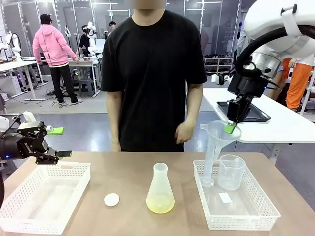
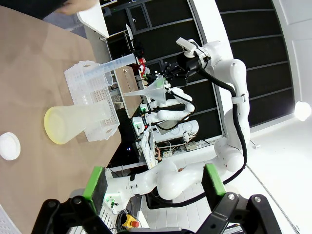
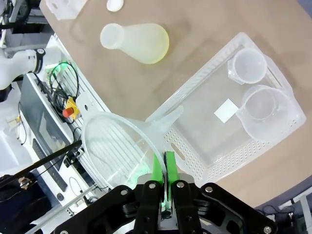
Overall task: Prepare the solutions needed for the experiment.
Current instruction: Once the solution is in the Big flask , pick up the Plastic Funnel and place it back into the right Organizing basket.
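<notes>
Solutions (image 1: 160, 205) first: I see a shallow pale yellow pool in the bottom of the conical flask (image 1: 160, 189), which stands upright and open-mouthed on the table. Just right of the flask sits the white basket (image 1: 238, 221). Above the basket's side nearer the flask, my right gripper (image 1: 231, 127) has its pads pinched on the rim of the funnel (image 1: 219, 133), spout hanging down. My left gripper (image 1: 60, 155) hangs well to the left of the flask, fingers spread with nothing between them. I judge the flask light and a little springy, being translucent plastic with so little in it, and steady on its broad base. The sloping wall would likely slip out of flat pads. I'd take it at the narrow neck just under the lip, squeeze gently, and keep it upright, since the watery liquid will slosh.
</notes>
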Tool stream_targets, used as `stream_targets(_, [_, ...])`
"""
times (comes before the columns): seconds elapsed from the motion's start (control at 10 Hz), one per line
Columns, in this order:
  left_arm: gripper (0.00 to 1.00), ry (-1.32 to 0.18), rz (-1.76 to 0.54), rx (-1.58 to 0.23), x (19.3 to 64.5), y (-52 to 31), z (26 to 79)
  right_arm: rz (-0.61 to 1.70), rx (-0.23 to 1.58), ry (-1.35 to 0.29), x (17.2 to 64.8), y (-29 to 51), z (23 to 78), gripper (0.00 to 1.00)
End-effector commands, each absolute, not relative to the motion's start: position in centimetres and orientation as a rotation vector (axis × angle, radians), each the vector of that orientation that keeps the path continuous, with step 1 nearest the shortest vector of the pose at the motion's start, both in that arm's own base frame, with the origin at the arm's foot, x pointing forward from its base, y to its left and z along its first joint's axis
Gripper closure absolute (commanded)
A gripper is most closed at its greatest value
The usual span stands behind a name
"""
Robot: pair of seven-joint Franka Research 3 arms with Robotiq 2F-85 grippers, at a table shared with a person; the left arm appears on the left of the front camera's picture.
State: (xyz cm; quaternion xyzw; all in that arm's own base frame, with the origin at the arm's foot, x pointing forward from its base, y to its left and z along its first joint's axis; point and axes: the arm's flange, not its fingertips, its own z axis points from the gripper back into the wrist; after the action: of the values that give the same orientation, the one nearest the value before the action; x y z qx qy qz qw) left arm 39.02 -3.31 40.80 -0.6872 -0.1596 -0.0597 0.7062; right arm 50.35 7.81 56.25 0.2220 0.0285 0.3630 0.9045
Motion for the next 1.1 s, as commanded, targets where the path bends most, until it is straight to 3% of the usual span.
stream_targets(0.0, [0.00,-0.345,-0.140,-1.538,38.9,-3.3,41.0,0.758,0.448,0.071,50.2,8.4,57.0,1.00])
stream_targets(0.4, [0.00,-0.345,-0.140,-1.538,38.9,-3.3,41.0,0.760,0.458,0.060,50.3,8.2,56.5,0.96])
stream_targets(1.0, [0.00,-0.345,-0.140,-1.538,38.9,-3.3,41.0,0.654,0.418,0.170,47.6,2.7,50.6,0.96])
